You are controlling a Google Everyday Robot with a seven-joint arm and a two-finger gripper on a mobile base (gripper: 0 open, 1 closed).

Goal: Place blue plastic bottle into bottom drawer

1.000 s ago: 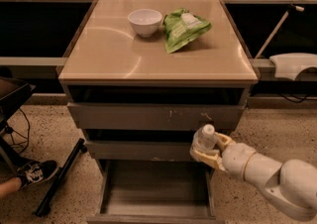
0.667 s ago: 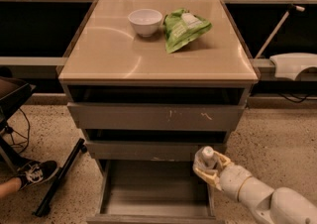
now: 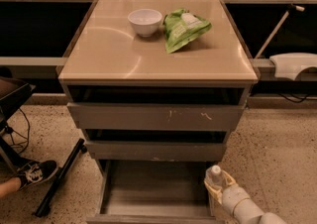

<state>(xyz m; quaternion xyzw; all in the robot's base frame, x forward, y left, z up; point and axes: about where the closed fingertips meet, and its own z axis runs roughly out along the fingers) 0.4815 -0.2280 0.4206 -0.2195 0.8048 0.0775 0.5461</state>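
"Camera view, left to right. What have you got?" the operator asks.

"Far left on the floor, a shoe (image 3: 32, 173). Up on the surface (image 3: 109, 59) stand a white bowl (image 3: 145, 22) and, just to its right, a green snack bag (image 3: 183, 29). Neither is my business. Below them are the top drawer front (image 3: 153, 117) and the middle drawer front (image 3: 156, 151). The bottom drawer (image 3: 148, 193) is pulled out toward the near side with its floor showing. At its near right corner is my hand (image 3: 220, 193), clasped around the blue plastic bottle (image 3: 214, 172), which is upright, white cap on top."

"Is the bottle inside the drawer?"

"I can't tell. It sits right at the right wall, perhaps over it, perhaps just outside. I'd judge the placing isn't done."

"What could go wrong?"

"If I let go here, the base could land on that wall and the bottle would tip out to the right. It's tall and slim, so a release from too high or at a tilt could topple it and let it roll. If I go down this far right, my fingers could catch the wall. If I reach too far in, the cap could knock the middle drawer front. I'd move left over the floor and get low before opening."
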